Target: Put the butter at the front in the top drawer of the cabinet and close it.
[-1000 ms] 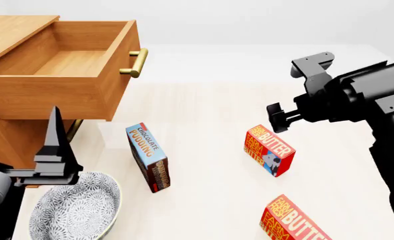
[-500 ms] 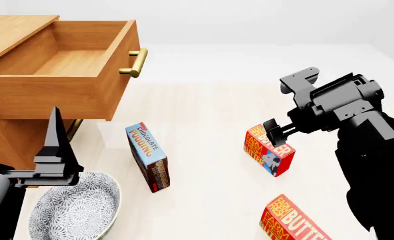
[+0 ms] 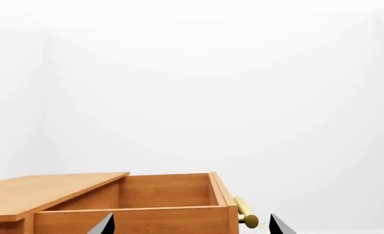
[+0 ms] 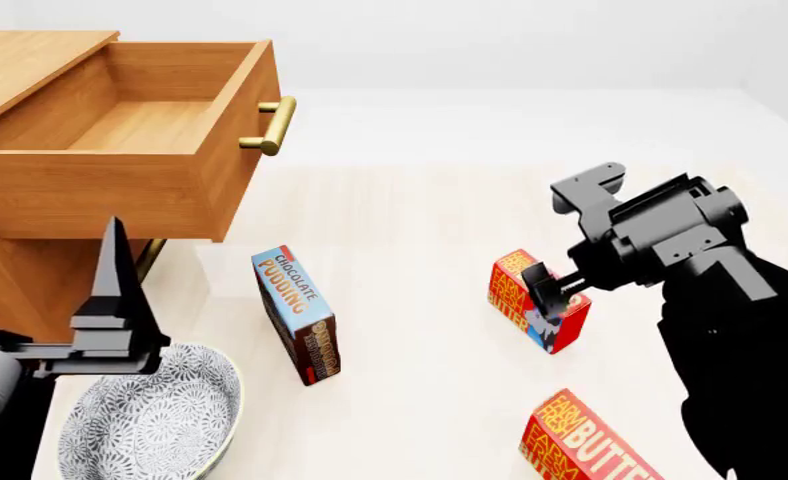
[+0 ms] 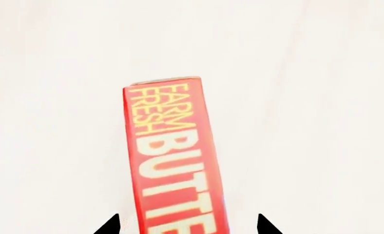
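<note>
Your right hand [image 4: 544,292] hangs directly over the butter [image 4: 538,301] on the worktop [image 4: 408,230], right of the open top drawer [image 4: 127,140] — fingers spread, holding nothing, straddling its narrow width, long axis running between them. Descend straight.

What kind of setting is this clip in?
Likely a simulated kitchen-style tabletop: bare white surroundings, a wooden cabinet with its drawer open, plus boxed butter and a bowl.

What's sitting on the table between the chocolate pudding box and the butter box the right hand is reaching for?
Nothing: in the head view, bare tabletop separates the chocolate pudding box from the butter under the right hand.
</note>
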`<state>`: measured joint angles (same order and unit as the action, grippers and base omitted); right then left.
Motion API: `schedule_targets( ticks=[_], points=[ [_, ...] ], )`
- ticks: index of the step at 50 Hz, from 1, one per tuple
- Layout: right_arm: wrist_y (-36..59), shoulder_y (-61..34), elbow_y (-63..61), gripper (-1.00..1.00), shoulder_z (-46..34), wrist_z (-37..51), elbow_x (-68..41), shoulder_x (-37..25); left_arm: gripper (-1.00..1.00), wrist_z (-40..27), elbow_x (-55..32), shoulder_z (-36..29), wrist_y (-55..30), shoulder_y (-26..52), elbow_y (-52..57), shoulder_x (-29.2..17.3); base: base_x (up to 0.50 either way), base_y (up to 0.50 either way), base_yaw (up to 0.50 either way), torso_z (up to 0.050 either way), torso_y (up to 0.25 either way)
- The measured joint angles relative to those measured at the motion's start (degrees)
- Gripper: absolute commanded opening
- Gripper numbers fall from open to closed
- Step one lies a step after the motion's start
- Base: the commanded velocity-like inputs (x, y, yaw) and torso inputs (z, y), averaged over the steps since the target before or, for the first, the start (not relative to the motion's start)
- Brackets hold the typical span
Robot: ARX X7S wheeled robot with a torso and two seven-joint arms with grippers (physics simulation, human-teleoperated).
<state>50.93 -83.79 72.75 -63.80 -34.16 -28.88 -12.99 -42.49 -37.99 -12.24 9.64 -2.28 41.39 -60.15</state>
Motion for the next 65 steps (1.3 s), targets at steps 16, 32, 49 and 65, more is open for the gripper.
schedule_targets(
  ticks=[16, 32, 49, 65],
  points=[
    [-0.86, 1.46, 0.94, 1.0, 0.74, -0.42, 0.94, 0.33, 1.0, 0.77, -0.54, -0.44, -0.18, 0.81, -0.34, 0.75, 0.0, 0.0, 0.0, 0.0, 0.0],
    [-1.45, 2.6, 1.86, 1.0, 3.77, -1.11, 4.56, 0.93, 1.0, 1.66, -1.04, -0.84, 0.15, 1.24, -0.93, 1.72, 0.0, 0.0, 0.0, 0.0, 0.0],
    [-0.89, 3.23, 2.1, 1.0, 9.98, -1.71, 11.31, 1.1, 1.0, 2.38, -1.09, -1.56, -0.6, 2.61, -1.88, 2.68, 0.0, 0.0, 0.0, 0.003, -0.017],
    [-0.44, 3.31, 2.14, 1.0, 14.89, -2.82, 17.31, 1.56, 1.0, 2.53, -0.64, -1.59, -0.82, 2.84, -2.36, 3.01, 0.0, 0.0, 0.0, 0.02, -0.111]
  ],
)
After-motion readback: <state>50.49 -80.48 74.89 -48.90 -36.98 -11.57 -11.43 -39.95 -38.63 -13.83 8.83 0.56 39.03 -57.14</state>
